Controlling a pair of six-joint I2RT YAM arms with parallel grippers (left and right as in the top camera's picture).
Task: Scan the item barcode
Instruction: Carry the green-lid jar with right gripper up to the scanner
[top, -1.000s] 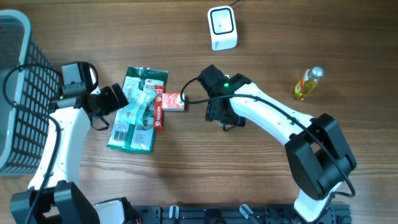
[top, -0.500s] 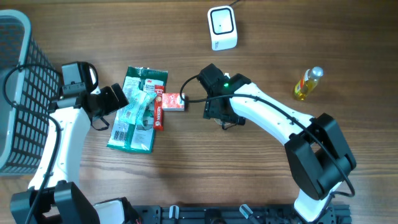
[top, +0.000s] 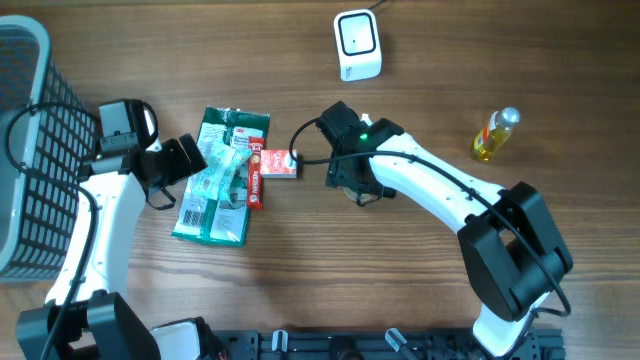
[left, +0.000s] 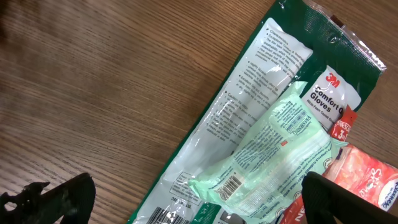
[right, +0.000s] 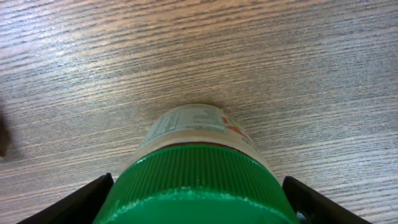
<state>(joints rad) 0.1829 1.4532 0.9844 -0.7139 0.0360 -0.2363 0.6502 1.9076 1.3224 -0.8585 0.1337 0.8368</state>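
Between the right gripper's (right: 199, 182) spread fingers (right: 74, 204), the wrist view shows a green-capped, white-labelled plastic bottle (right: 189, 124) upright on the wooden table (right: 186, 43). I cannot tell whether the pads touch its cap. Overhead, the arm all but hides that bottle. The left gripper (left: 198, 180) gapes empty over a green plastic glove packet (left: 249, 118), its lower end cut off. The white box scanner (top: 357, 44) stands well apart.

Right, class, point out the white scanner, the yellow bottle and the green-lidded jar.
white scanner (top: 357, 45), overhead view, its top face.
yellow bottle (top: 488, 140), overhead view, its body.
green-lidded jar (right: 193, 180), right wrist view, its ribbed lid.
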